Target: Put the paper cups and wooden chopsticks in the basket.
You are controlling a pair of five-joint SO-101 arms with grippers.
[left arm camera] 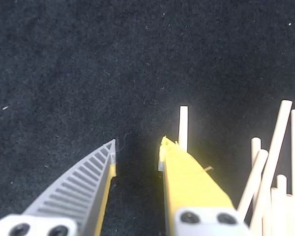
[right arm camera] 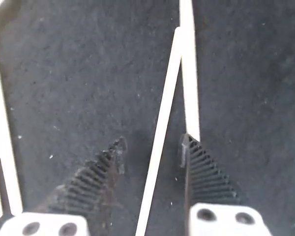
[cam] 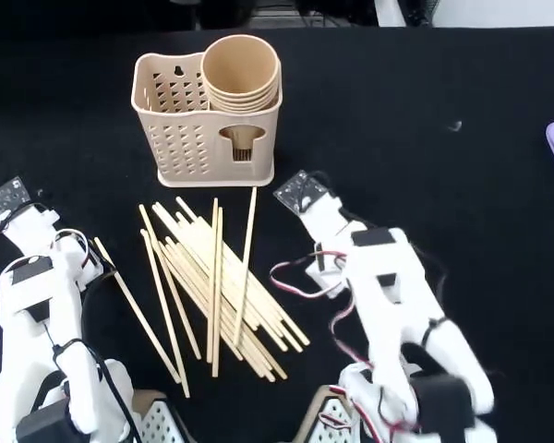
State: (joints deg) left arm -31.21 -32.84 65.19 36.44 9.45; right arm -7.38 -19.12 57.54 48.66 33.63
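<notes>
The right gripper (right arm camera: 151,147) is apart, with one chopstick (right arm camera: 161,123) between its jaws; the left gripper (left arm camera: 136,147) is apart too, over the worktop (left arm camera: 64,59). The paper cups (cam: 242,66) sit in the basket (cam: 175,148).

basket (cam: 180,138): beige, rows of small holes | paper cups (cam: 242,69): tan | chopsticks (cam: 212,277): pale wood | table (cam: 443,92): black | left gripper (left arm camera: 136,147): ribbed grey and yellow | arms (cam: 397,295): white

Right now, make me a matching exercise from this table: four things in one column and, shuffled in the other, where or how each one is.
Things:
1. paper cups
2. chopsticks
3. basket
4. right gripper

Places or states:
A. open, one stick between its jaws
B. lying loose on the table
C. stacked inside the basket
D. standing upright behind the sticks

Pairs: 1-C, 2-B, 3-D, 4-A
</notes>
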